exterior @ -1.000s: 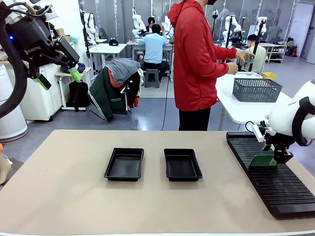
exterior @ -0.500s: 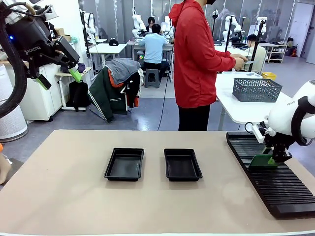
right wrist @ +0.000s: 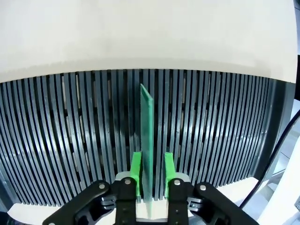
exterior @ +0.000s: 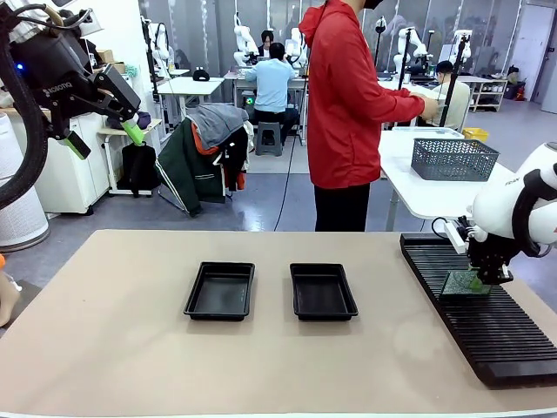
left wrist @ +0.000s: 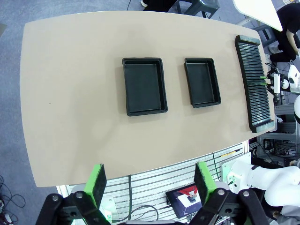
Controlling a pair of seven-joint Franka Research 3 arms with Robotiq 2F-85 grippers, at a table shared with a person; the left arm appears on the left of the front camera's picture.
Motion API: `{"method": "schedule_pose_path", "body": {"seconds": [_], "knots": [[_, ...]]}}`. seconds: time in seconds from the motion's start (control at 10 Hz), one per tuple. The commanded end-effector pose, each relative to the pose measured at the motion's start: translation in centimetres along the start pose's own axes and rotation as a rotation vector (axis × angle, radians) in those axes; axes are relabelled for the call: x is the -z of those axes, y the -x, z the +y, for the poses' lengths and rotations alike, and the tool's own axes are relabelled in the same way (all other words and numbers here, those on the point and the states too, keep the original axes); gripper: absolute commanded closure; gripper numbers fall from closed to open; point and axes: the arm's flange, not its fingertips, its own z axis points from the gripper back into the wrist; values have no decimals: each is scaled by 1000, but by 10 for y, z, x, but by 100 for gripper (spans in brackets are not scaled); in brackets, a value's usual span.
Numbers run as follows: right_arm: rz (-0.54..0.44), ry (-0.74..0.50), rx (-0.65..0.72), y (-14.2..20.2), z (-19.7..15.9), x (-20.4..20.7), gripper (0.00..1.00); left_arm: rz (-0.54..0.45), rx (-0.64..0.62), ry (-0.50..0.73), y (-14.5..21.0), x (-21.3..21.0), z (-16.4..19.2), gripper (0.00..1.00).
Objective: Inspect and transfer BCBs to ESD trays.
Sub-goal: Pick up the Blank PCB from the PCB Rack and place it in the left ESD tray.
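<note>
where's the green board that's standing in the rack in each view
front view: green board at far right, standing in the black slotted rack, at the right gripper.
left wrist view: thin green sliver across the rack's upper half, near the right edge.
right wrist view: centre, edge-on, between the green pads.
shared landmark: the black slotted rack.

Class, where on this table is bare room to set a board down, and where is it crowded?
Free: the table left of the left tray, the gap between it and the right tray, the near strip before both. Crowded: the rack at right, where the right end effector straddles an upright BCB.
</note>
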Motion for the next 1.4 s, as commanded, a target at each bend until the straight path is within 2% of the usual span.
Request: {"method": "schedule_pose_path", "body": {"seconds": [0.0, 0.4, 0.6, 1.0, 1.3], "knots": [[-29, -15, -23, 6, -4, 4, 78, 1, -3, 3, 0, 0, 0, 0], [-30, -42, -33, 5, -2, -2, 95, 1, -3, 3, 0, 0, 0, 0], [-14, -82, -31, 5, -4, -5, 100, 1, -3, 3, 0, 0, 0, 0], [18, -76, -18, 2, -12, -28, 100, 1, -3, 3, 0, 0, 0, 0], [36, -60, 18, -2, -16, -92, 99, 1, -3, 3, 0, 0, 0, 0]]}}
